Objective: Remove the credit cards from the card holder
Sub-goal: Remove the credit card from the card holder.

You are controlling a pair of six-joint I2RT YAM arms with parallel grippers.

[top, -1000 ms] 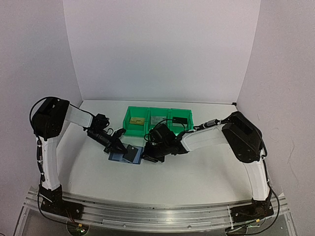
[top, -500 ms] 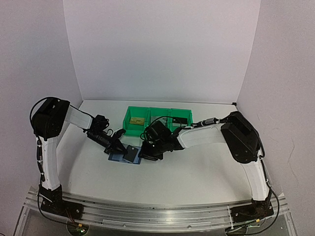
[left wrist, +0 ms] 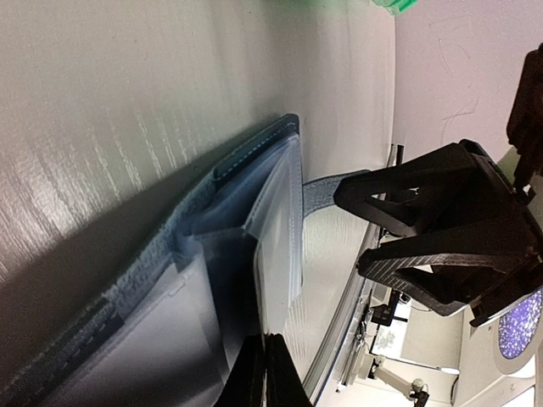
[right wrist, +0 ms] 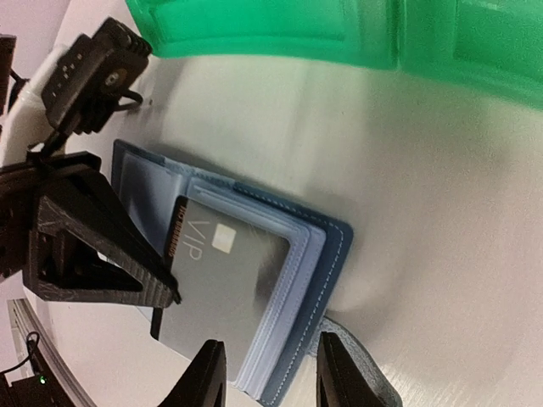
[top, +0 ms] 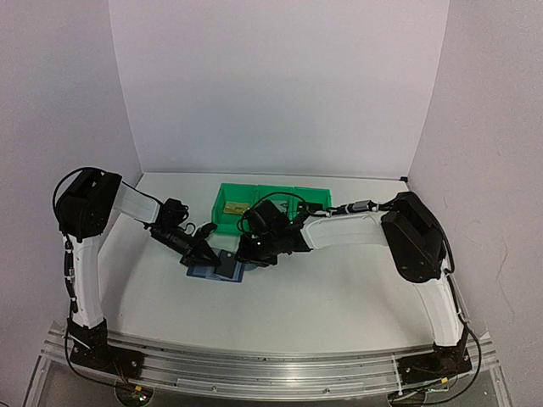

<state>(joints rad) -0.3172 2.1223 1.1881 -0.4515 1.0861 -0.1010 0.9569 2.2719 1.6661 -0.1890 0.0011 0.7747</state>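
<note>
The blue card holder [top: 210, 271] lies open on the table in front of the bins. One clear sleeve stands raised, with a silver-grey "VIP" credit card [right wrist: 225, 284] inside it. My left gripper [left wrist: 263, 373] is shut on the edge of that sleeve [left wrist: 276, 229] and holds it up. A dark strip [right wrist: 154, 326] shows under the card's left edge. My right gripper [right wrist: 271, 373] is open; its fingers [right wrist: 208, 373] straddle the near corner of the card holder [right wrist: 327, 246] without touching it. A gold-yellow card [top: 236, 206] lies in the left bin.
Three joined green bins [top: 254, 187] stand just behind the card holder, partly covered by my right arm [top: 339, 231]. Their green wall [right wrist: 339, 34] fills the top of the right wrist view. The holder's closing tab [right wrist: 361, 377] trails by the right finger.
My right gripper has moved left over the card holder and opened wider. The left gripper has stayed shut on the sleeve, hardly moving.
</note>
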